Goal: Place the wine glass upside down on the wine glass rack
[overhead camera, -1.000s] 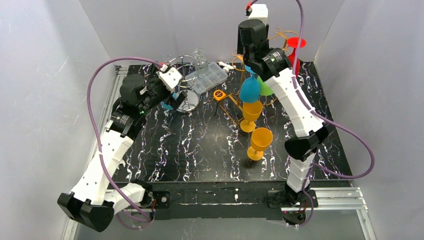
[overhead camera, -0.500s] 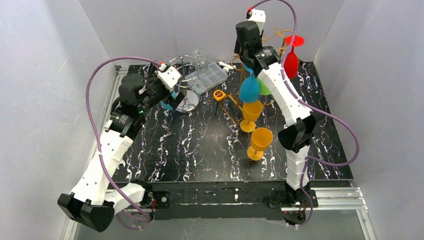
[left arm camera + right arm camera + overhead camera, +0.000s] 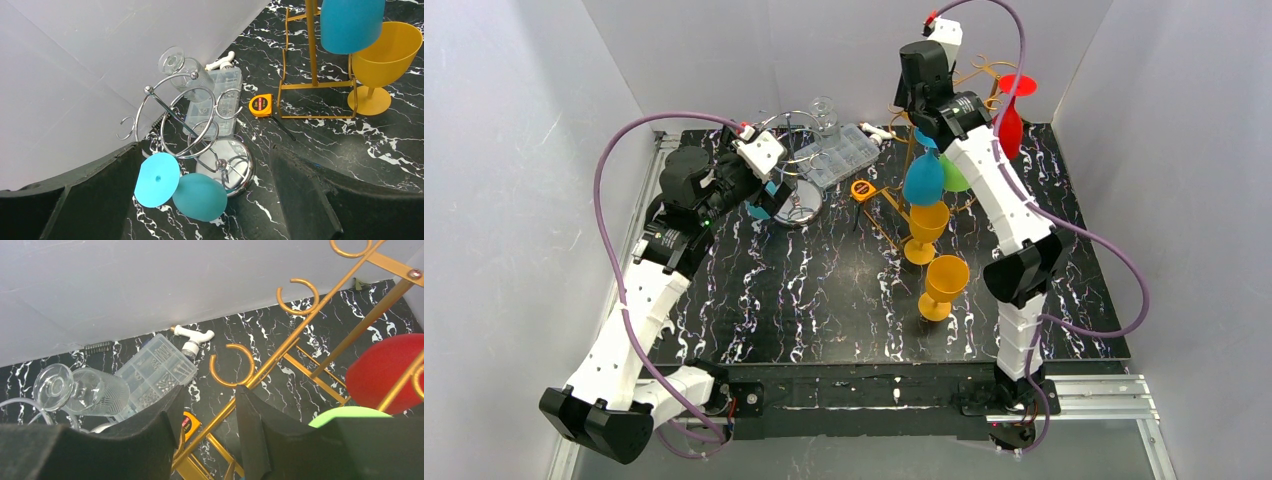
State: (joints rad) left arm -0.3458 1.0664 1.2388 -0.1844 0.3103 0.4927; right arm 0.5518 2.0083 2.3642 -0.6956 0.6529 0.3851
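Note:
A teal wine glass [image 3: 200,196] hangs tilted, base [image 3: 156,179] up, on a ring of the chrome wire rack [image 3: 192,132]; it also shows in the top view [image 3: 771,200]. My left gripper [image 3: 205,150] is open, with its fingers wide on either side of this glass and not touching it. My right gripper [image 3: 207,407] is open and empty, high beside the gold rack [image 3: 300,335], with one gold bar running between its fingers. Blue [image 3: 923,180], green [image 3: 956,178] and red [image 3: 1009,125] glasses hang upside down on the gold rack. Two yellow glasses [image 3: 927,230] [image 3: 945,285] stand upright.
A clear glass [image 3: 182,75] hangs on the far side of the chrome rack. A clear parts box [image 3: 839,155], a white tap [image 3: 192,337] and an orange tape measure [image 3: 261,105] lie between the two racks. Grey walls stand close behind.
My right gripper has come down a little and shifted slightly beside the gold rack. The left arm has barely moved.

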